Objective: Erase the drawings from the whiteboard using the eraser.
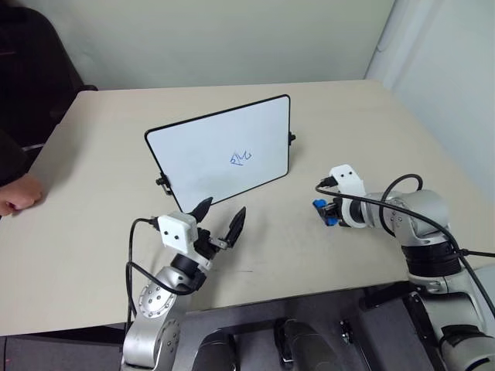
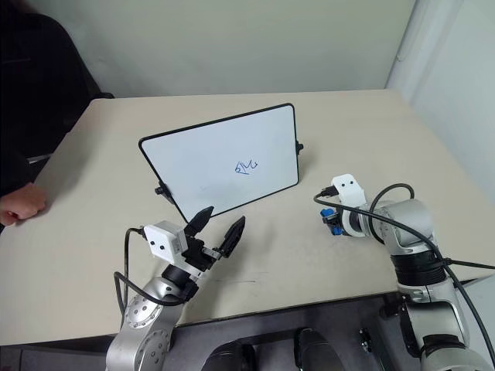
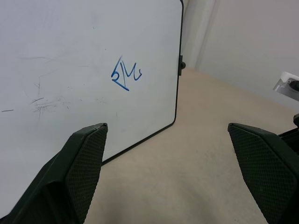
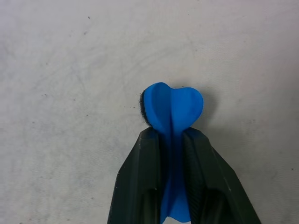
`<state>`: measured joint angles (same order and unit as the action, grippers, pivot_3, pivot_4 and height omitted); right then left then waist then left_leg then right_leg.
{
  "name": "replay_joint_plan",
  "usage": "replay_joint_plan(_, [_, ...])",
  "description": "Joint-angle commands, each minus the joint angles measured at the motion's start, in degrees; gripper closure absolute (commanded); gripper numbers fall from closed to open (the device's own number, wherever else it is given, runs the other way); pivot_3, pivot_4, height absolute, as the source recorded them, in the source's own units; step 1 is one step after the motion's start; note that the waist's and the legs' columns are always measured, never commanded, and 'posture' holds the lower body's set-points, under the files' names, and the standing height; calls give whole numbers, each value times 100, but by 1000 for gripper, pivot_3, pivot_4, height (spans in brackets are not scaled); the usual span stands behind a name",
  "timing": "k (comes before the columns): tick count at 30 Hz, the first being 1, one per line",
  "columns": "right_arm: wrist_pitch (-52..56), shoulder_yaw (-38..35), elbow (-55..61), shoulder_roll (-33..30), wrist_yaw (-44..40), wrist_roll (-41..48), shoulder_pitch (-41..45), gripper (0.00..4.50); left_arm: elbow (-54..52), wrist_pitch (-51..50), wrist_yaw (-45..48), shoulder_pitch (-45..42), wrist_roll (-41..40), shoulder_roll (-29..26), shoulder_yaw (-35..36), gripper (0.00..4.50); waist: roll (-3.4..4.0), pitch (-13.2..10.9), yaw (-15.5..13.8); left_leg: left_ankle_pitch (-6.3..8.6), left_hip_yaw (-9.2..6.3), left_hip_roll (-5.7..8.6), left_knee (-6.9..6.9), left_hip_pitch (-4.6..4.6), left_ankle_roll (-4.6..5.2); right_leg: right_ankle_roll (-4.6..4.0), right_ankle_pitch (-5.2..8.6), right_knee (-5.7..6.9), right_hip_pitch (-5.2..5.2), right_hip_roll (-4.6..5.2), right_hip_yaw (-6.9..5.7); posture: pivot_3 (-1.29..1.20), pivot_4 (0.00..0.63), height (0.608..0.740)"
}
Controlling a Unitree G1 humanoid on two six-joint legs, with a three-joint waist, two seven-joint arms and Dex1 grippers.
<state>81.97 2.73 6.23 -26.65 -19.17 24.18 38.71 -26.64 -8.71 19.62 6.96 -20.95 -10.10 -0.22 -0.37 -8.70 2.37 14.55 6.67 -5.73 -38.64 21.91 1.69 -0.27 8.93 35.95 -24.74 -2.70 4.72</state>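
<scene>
The eraser (image 4: 172, 109) sits pinched between the two black fingers of the right gripper (image 4: 173, 140), squeezed so its blue body bulges out past the fingertips, low over the bare table (image 1: 93, 255). In the head views that gripper is to the right of the whiteboard (image 1: 209, 139) and apart from it, just beyond the board's lower right corner. The board stands tilted back near the table's middle, with the drawings (image 1: 240, 158) right of its centre. The left gripper (image 1: 220, 220) hangs just in front of the board's lower edge, fingers spread wide and holding nothing. A person's hand (image 1: 17, 195) rests at the table's left edge.
</scene>
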Motion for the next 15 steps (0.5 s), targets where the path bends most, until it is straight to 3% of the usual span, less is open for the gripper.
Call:
replay_joint_plan(1, [-379,-501,609,243,-206,326,51,4133,-136,112,15,-54,-7,9,14,0,0,0,0,0,0,0,1,0,0,0,0,1,-2,0,0,0,150,735])
replay_joint_plan(7, [-1695,-845,1172,915,-71,331,20,4133,-131,112,30,-66,-18,-9,36,0,0,0,-7,1,0,1,7,3,0,-6,5,-2,-6,-2,-1,0,150,735])
replay_joint_plan(15, [-3358,58,494,1299,-204,-370,69,4133,-87,115,44,-146,-6,-58,95,0,0,0,-8,1,0,-1,5,1,0,-10,2,0,-13,-1,-1,0,150,735])
